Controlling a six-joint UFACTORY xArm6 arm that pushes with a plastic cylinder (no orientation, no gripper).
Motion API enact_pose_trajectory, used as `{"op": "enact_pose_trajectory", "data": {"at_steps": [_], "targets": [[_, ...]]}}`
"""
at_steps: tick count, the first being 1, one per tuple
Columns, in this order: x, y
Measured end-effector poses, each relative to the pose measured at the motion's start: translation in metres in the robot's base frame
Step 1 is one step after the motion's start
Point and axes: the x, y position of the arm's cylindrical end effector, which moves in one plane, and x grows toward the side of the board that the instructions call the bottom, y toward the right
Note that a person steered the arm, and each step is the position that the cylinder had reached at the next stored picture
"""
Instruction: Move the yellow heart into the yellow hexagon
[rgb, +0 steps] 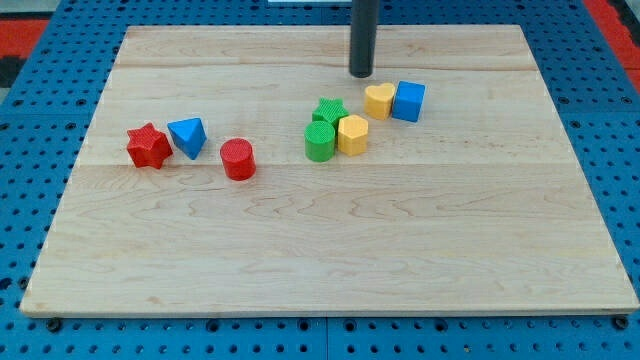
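Observation:
The yellow heart (378, 100) lies right of the board's middle, near the top, touching the blue cube (408, 101) on its right. The yellow hexagon (352, 134) lies just below and left of the heart, a small gap apart, touching the green cylinder (320, 141). The green star (329, 110) sits just above that cylinder. My tip (361, 74) is above the heart, slightly to its left, not touching any block.
At the view's left lie a red star (148, 146), a blue triangular block (187, 136) and a red cylinder (238, 159). The wooden board (320, 260) rests on a blue perforated surface.

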Motion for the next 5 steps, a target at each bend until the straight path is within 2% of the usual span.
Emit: {"op": "enact_pose_trajectory", "data": {"at_steps": [1, 2, 3, 5], "targets": [[0.054, 0.028], [0.069, 0.006], [0.07, 0.018], [0.116, 0.03]]}}
